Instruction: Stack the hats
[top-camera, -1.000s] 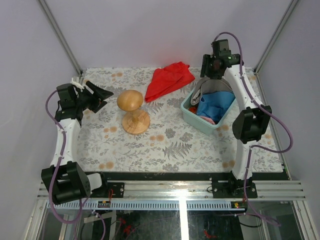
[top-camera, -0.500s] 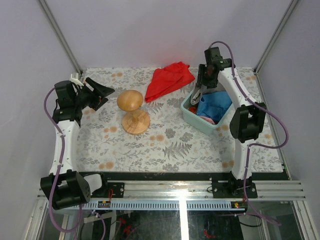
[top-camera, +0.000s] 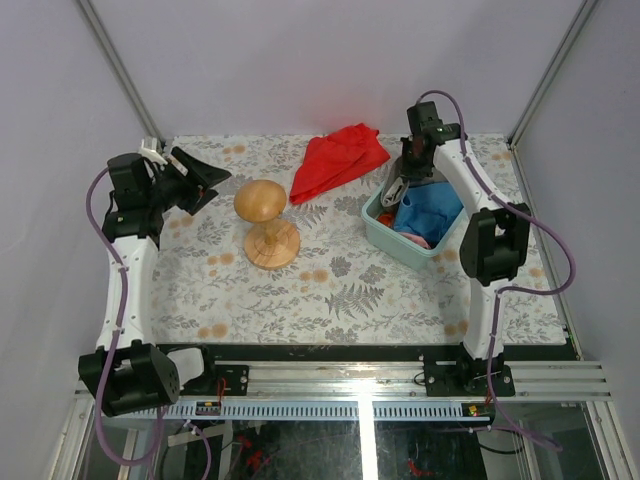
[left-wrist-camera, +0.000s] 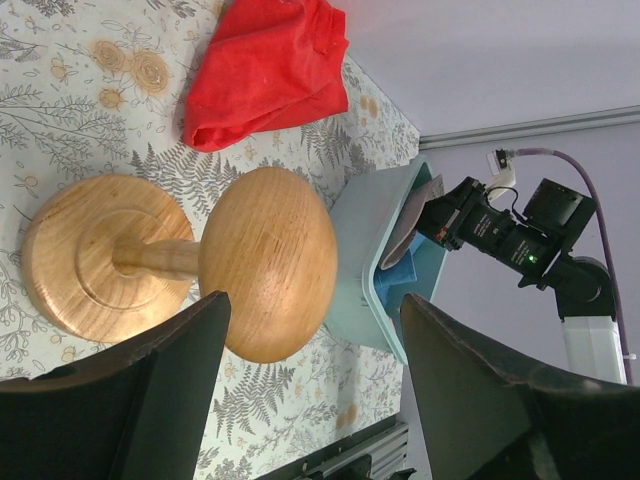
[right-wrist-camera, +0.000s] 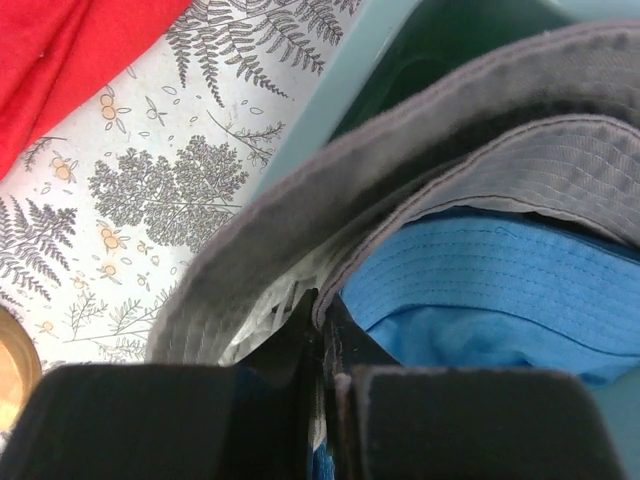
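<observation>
Gripping the grey fabric bucket hat (right-wrist-camera: 420, 150) in our right hand (right-wrist-camera: 320, 325), we are eyeing the round-topped wooden stand (top-camera: 262, 203) leftward, nearer our open left hand (top-camera: 208, 180).

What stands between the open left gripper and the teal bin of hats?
The wooden stand, upright. The left wrist view shows it framed by the left gripper with the teal bin behind it. The top external view confirms it.
</observation>
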